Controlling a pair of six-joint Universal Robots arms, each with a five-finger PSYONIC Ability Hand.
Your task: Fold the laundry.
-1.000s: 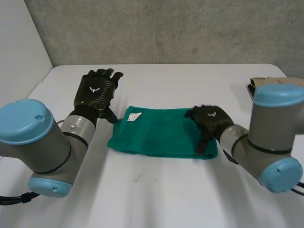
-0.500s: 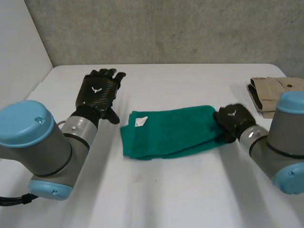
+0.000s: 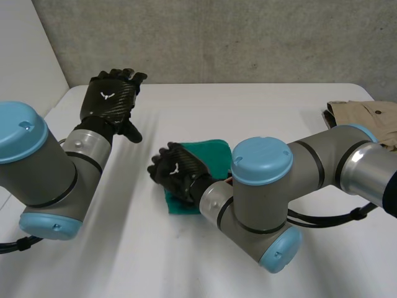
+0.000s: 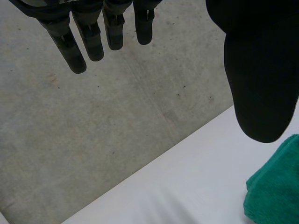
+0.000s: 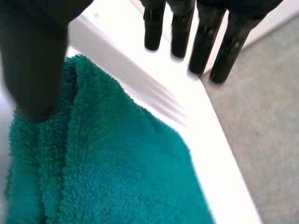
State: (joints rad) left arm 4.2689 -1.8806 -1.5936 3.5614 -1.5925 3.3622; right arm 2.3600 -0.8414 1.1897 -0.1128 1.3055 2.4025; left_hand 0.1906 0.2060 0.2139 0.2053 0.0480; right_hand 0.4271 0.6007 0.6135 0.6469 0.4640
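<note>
White table (image 3: 248,112) before a grey wall (image 3: 217,37), with a folded green towel (image 3: 209,153) at its middle. Over the towel's left end is the right hand (image 3: 177,172), fingers straight, clear of the thumb, gripping nothing. Well apart, the left hand (image 3: 110,102) is raised, fingers spread, empty. At far right lies 1 beige garment (image 3: 366,115).

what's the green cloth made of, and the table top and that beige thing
Green cloth: looks like terry towelling, matte, with a fuzzy looped pile. Table top: smooth, even white, perhaps laminate or plastic. Beige thing: thin flat fabric with folds, possibly cotton.
</note>
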